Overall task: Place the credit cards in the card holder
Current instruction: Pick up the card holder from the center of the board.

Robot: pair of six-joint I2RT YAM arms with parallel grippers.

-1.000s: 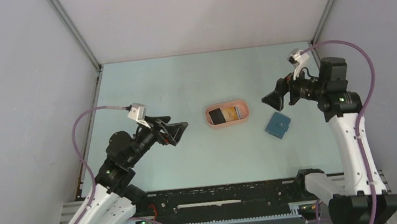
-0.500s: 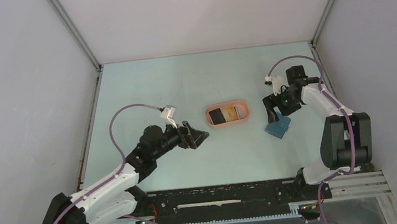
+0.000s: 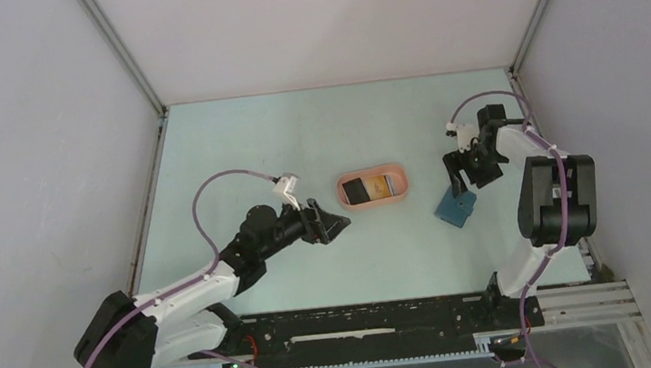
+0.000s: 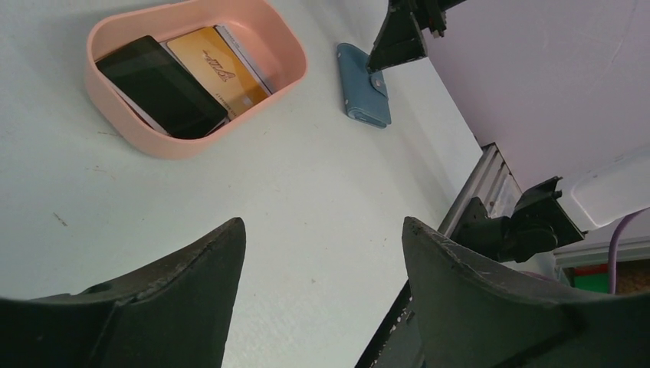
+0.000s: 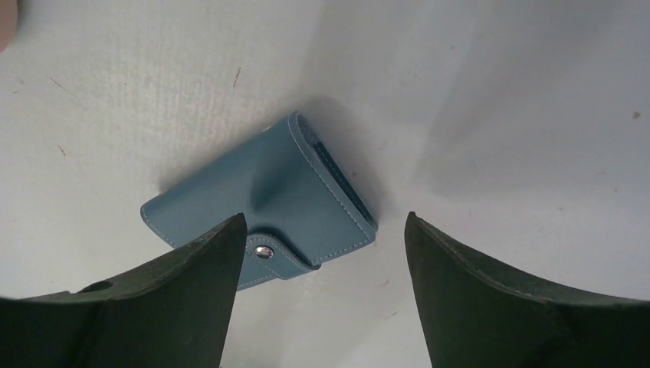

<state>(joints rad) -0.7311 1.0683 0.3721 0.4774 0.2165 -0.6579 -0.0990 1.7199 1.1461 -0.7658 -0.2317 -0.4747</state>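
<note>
- the right gripper [image 5: 326, 222] hangs just above the holder [image 5: 260, 199], jaws wide apart and empty, with one finger over it near the snap and the other off past its edge. that looks set up for a pinch, probably to lift or steady the holder so it can be opened.
- the holder lies flat on the table [image 3: 254, 146], to the right of the tray [image 3: 375, 204] and apart from it. it is folded shut with its snap tab [image 5: 264, 251] fastened, so no slot can be reached until the tab is undone.
- it is blue and leather-like, roughly square, with stitched edges and a small silver snap. dark inner layers show along one side.
- the left gripper [image 4: 322, 230] sits fairly high over the table near the tray's left end, well open and holding nothing. it points toward the tray, a fair place to reach for a card.
- the cards are in the pink tray: a black card [image 4: 161, 88] on top and a gold card [image 4: 218, 65] beside it, partly underneath.
- a pale edge past the gold card may be another one; the view is too shallow to count them.
- no card is in the holder yet.
</note>
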